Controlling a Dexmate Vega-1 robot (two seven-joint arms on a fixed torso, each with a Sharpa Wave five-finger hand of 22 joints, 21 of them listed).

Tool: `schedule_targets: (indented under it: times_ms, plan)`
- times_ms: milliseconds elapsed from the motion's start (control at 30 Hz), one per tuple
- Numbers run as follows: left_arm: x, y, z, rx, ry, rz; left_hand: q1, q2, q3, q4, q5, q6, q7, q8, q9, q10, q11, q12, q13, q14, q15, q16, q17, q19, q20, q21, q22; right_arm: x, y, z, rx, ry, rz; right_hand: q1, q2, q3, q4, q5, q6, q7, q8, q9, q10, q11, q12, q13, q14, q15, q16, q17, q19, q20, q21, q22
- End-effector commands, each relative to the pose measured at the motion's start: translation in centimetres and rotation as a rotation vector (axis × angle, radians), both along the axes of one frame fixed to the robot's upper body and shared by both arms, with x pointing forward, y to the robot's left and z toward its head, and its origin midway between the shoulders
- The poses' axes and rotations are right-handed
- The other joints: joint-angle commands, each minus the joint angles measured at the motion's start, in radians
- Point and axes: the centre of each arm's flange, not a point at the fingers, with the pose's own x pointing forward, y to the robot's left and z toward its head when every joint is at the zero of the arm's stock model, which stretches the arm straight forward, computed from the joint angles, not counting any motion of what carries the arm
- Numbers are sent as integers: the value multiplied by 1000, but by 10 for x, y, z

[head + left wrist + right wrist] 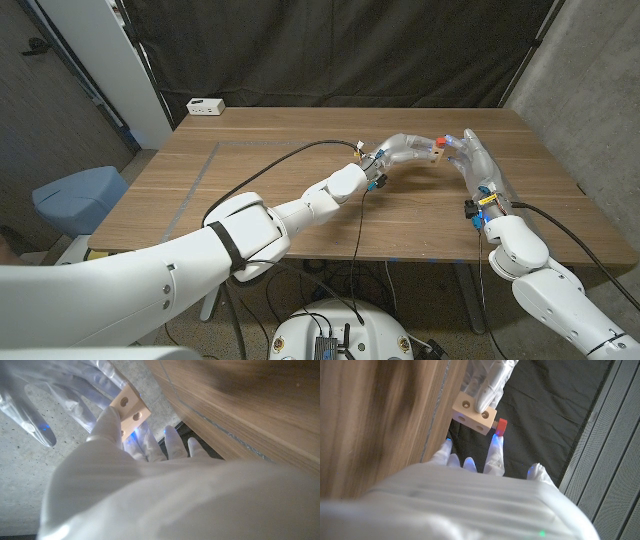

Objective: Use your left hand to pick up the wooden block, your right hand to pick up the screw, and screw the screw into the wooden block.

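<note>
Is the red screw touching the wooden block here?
Touching. In the right wrist view, the red screw sits right against the end face of the wooden block, with no gap visible between them.

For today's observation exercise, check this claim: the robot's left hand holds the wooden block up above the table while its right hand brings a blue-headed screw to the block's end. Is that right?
Not quite. The screw has a red head, not blue, as the right wrist view shows. The rest stands: the left hand holds the wooden block above the table, and the right hand meets it at the block's end.
</note>
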Motion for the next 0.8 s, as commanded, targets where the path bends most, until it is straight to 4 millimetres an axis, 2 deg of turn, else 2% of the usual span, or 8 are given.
schedule_targets:
  times_ms: [33,800]
  plan:
    - [1,1,-1,2,8,4,4,24,27,23,3,100,28,11,3,13,-3,10,92,10,-56,-1,5,6,-3,1,3,-3,0,-3,1,7,-3,-1,4,6,0,10,16,1,6,3,12,0,7,2,10,-2,7,0,8,1,7,2]
    - [6,-1,0,15,34,20,5,27,29,23,4,100,28,11,3,13,-3,11,92,12,-57,-1,5,7,-4,2,3,-5,2,-4,-25,18,12,2,6,14,-5,11,94,17,19,4,42,-18,9,2,21,-10,6,-2,23,1,7,2]
